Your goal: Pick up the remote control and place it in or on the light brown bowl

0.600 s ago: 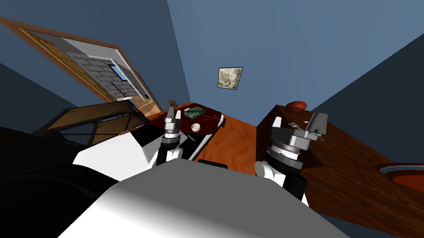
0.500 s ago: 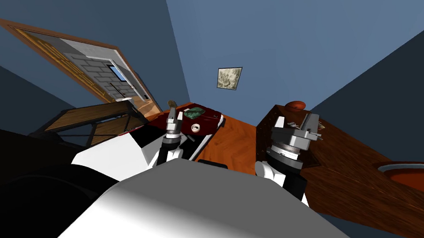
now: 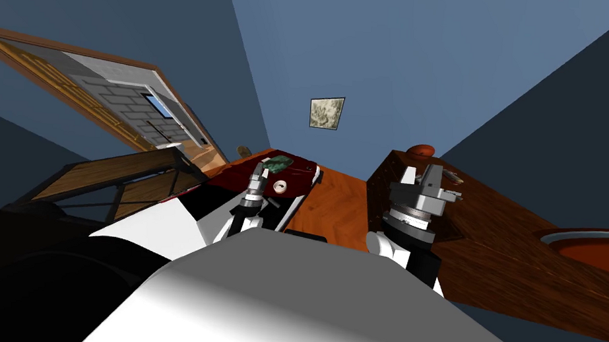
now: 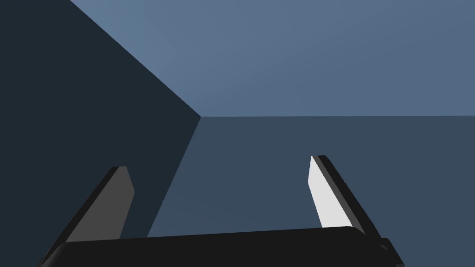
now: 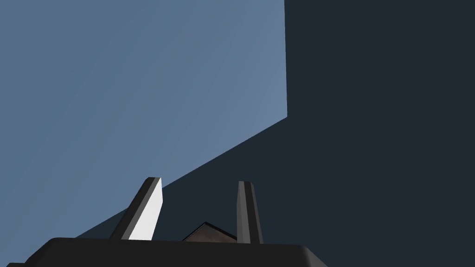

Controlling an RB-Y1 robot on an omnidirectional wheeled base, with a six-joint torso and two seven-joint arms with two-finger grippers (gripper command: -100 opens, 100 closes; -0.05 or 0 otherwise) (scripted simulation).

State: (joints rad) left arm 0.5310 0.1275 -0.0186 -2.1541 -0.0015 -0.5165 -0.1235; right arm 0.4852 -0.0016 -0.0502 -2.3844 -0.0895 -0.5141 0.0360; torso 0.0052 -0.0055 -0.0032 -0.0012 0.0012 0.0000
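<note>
Left gripper (image 3: 258, 168) standing wide open and empty left of frame centre, right gripper (image 3: 421, 170) standing half-open, gripping nothing, remote control (image 3: 453, 177) lying on brown table (image 3: 505, 218) just beside it, right of centre.

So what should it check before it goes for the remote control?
1. Remote control found: cannot tell; small grey things lie on the brown table beside the right gripper, too small to name.
2. Light brown bowl found: cannot tell; a reddish-brown round thing sits at that table's far end.
3. Left gripper free: ok; its fingers stand open, nothing between them.
4. Grippers aimed at the table: not ok; both point upward.
5. Standing near the brown table: ok; its corner is by the right gripper.
</note>
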